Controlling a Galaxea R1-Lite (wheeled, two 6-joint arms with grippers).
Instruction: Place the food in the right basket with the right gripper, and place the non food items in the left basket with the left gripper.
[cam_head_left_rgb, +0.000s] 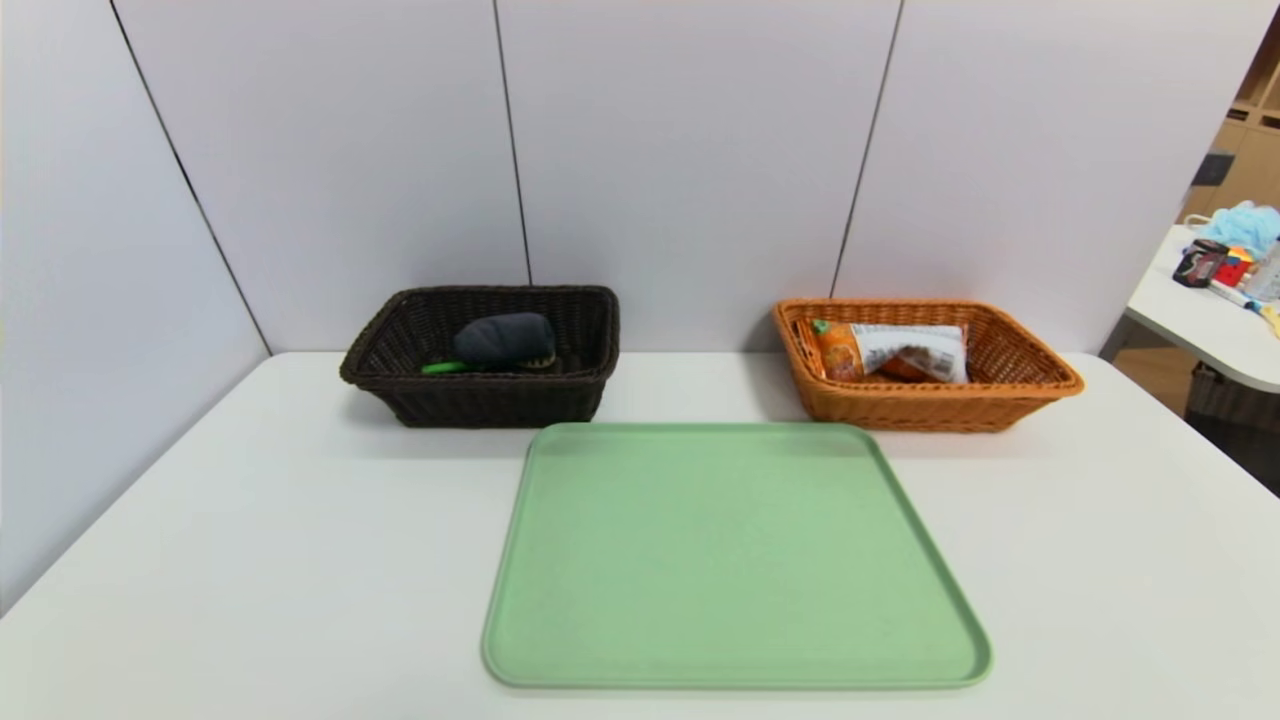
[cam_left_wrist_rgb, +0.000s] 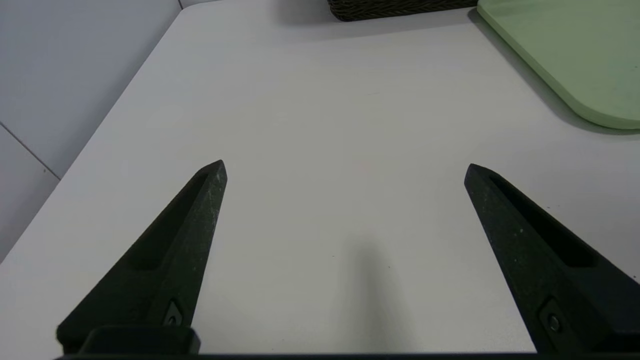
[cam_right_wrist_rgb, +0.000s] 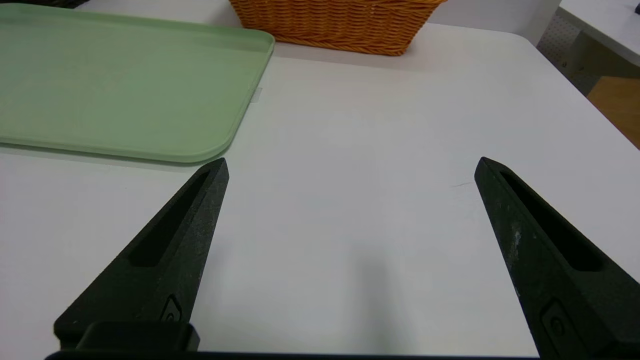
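Head view shows two baskets at the far side of one white table (cam_head_left_rgb: 250, 560), well apart, with one green tray (cam_head_left_rgb: 735, 560) lying flat on the table nearer the robot, its far edge just in front of both. The dark basket (cam_head_left_rgb: 485, 395) on the left holds two things: one grey cloth bundle (cam_head_left_rgb: 503, 339) and one brush, its green handle poking out beside the cloth and its bristles showing at the cloth's right end. The orange basket (cam_head_left_rgb: 1010, 385) on the right holds one snack bag (cam_head_left_rgb: 892, 350), lying across the inside with its white printed panel facing up and orange at its left end. The tray carries nothing. Neither arm appears in this view. In the left wrist view the left gripper (cam_left_wrist_rgb: 345, 167) hovers low over bare table, its two black fingers spread wide apart and holding nothing, with a corner of the tray and the foot of the dark basket beyond. In the right wrist view the right gripper (cam_right_wrist_rgb: 351, 164) sits likewise, fingers wide apart and empty, with the tray's corner and the orange basket's wall ahead. Pale grey wall panels (cam_head_left_rgb: 690, 150) with dark seams close off the back and left. At the far right stands a second white table (cam_head_left_rgb: 1215, 335) with small cluttered items, and wooden shelving behind it.
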